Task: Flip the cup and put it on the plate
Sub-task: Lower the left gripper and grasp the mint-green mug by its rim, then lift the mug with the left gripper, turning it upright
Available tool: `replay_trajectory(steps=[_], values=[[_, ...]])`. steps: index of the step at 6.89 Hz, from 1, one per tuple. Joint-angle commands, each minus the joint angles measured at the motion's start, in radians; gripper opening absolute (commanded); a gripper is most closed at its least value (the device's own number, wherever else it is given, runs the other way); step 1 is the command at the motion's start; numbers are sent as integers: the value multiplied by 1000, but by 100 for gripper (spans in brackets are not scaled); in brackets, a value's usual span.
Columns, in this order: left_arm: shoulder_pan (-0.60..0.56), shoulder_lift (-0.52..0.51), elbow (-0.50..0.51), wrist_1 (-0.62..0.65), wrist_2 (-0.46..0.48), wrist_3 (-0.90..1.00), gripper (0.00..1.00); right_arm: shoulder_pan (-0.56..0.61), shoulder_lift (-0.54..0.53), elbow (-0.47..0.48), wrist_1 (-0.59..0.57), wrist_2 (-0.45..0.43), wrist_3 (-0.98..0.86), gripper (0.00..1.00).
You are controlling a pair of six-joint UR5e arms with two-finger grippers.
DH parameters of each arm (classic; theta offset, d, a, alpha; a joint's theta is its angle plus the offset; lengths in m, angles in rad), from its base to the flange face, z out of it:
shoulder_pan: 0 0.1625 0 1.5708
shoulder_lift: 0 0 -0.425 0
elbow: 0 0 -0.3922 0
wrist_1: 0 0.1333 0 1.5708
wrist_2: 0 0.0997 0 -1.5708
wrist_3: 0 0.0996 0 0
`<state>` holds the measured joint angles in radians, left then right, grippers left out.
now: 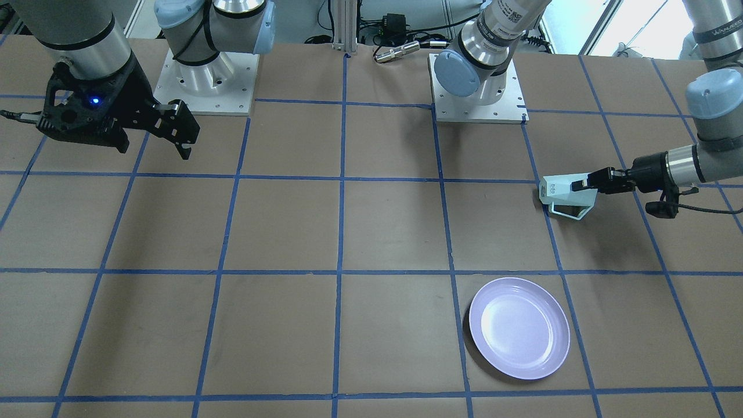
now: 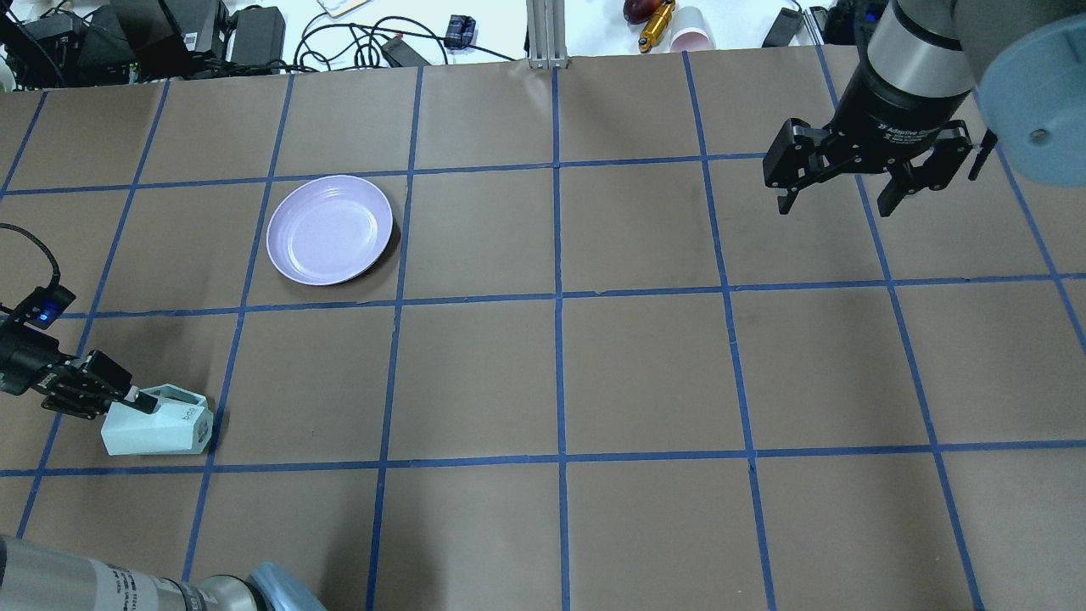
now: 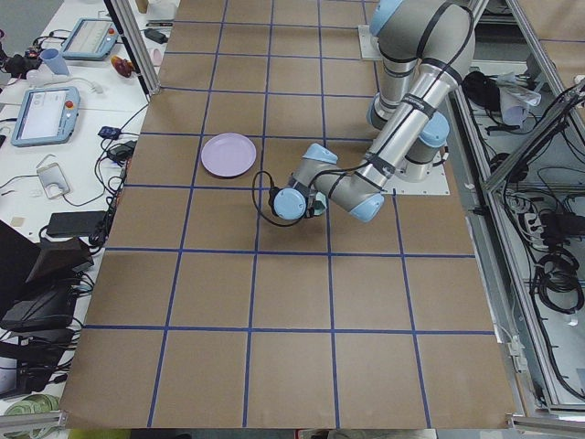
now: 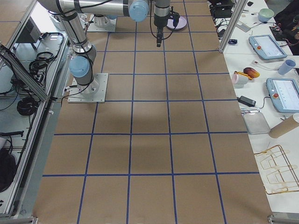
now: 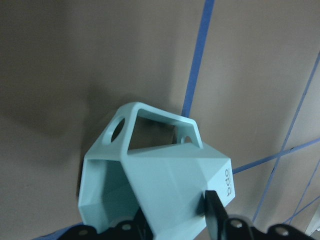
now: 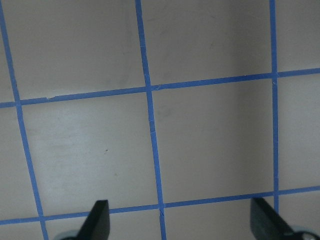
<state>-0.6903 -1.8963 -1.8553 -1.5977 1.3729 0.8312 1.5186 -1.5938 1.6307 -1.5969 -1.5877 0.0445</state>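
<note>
Pinching the cup (image 2: pixel 161 422) by its wall at the rim, my left hand (image 2: pixel 136 400) has one finger (image 5: pixel 214 210) pressed on an outer face, while the other sits at the mouth and is mostly hidden. The cup is tipped on its side, with its lettered base pointing away from my left hand. Its angular handle is turned toward the plate (image 2: pixel 293 255). I cannot tell whether the cup touches the counter (image 2: pixel 645 373) or hangs just above it. It is well apart from the plate, on the plate's side nearer my base and somewhat to the plate's left. The plate lies right side up with nothing in it. My right hand (image 2: pixel 836 199) hangs spread wide above the counter, far off to the plate's right, gripping nothing.
</note>
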Motion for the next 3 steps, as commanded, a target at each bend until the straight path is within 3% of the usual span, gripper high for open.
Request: replay_trajectory(steps=[1, 3], values=[[0, 9, 74, -46, -1, -90, 0, 0, 0, 0, 0, 0, 0, 100], [-8, 14, 105, -47, -3, -104, 0, 0, 0, 0, 0, 0, 0, 100]])
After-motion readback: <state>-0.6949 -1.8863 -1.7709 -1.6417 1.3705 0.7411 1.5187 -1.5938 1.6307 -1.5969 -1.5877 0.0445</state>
